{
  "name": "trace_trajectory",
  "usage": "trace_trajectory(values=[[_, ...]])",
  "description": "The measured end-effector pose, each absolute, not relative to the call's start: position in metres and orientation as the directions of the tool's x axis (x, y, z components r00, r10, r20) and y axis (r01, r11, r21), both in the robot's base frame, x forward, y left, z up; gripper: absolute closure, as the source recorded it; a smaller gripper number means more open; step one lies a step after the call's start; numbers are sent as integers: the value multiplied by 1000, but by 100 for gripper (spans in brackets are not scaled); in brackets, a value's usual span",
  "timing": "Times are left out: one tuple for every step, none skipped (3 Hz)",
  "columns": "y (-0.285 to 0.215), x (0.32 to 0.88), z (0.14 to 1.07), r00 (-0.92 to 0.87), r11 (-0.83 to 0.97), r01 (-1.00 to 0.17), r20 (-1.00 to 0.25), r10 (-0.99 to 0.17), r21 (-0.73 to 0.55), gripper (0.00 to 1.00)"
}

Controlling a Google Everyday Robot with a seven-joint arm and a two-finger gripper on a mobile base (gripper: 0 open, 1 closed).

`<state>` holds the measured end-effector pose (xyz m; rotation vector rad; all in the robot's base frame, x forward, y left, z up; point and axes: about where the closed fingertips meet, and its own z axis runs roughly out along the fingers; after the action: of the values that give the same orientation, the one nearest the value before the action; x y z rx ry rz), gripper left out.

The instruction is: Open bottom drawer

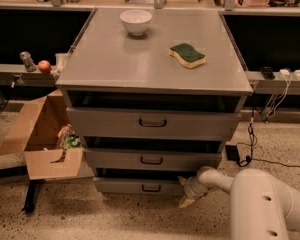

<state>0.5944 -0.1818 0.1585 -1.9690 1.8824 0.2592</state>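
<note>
The pale yellowish two-finger gripper (pixel 186 202) is more than half open and closing, and has hold of nothing yet. It hangs low, just above the speckled floor (pixel 115 219), at the right end of the bottom grey metal drawer (pixel 120 185). It points down and to the left. I cannot tell whether it touches the panel.

Behind it a short white wrist joins a slim white forearm (pixel 216 179). The forearm slopes slightly down and to the right into the thick white arm casing (pixel 262 206) that fills the lower right corner.

The bottom drawer is the lowest and narrowest of three fronts, sitting just off the floor. Its front faces me, with the long axis running left to right. Its small dark loop handle (pixel 151 188) sits at centre, left of the gripper and apart from it. A dark gap shows above the panel.

Above it are the mid-sized grey drawer front (pixel 190 161) and the widest grey drawer front (pixel 105 121). On the flat grey cabinet top (pixel 105 59) stand a white round bowl (pixel 135 21) and a green-and-yellow sponge (pixel 187 55), well apart. An open brown cardboard box (pixel 42 134) sits on the floor beside the cabinet's left side.
</note>
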Motion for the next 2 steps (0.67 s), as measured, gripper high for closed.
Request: trace_trajectory(values=[[-181,592,162,73,-11,-988,-406,-911,-155,51],[-179,582,165,72,-14,-990,-423,-903,-139,75]])
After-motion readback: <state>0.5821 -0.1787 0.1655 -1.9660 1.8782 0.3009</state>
